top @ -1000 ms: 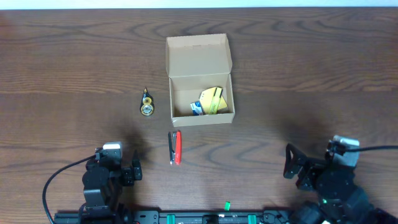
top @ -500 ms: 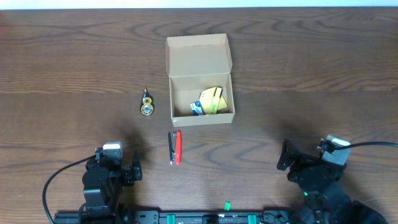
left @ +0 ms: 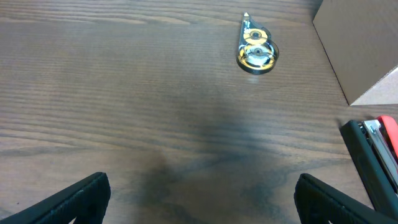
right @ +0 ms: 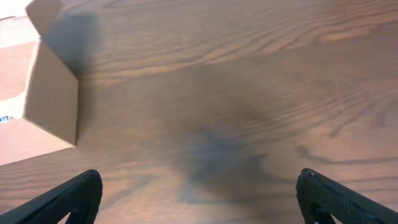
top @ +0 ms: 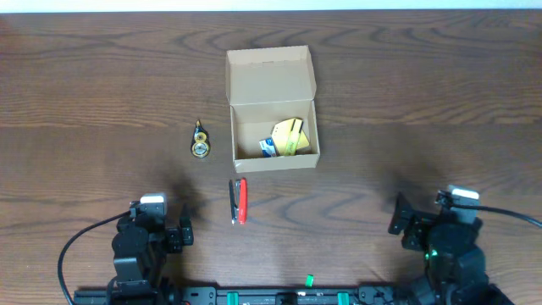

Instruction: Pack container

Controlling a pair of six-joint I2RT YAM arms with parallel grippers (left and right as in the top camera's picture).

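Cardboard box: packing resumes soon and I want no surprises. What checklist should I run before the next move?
1. Lid of the cardboard box open: ok.
2. Space left beside the yellow item inside: ok.
3. Clear path to the stapler: ok.
4. Clear path to the tape dispenser: ok.
5. The left gripper open and empty: ok.
6. The right gripper open and empty: ok.

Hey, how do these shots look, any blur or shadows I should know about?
Overhead: sharp, evenly lit, soft arm shadows on the dark wooden table. Left wrist: grain crisp, a diffuse dark shadow mid-frame; the small clear tape dispenser with yellow wheels is readable. Right wrist: softer, grain smeared, a dark shadow patch at centre; the tan cardboard box looks washed out at the left edge.
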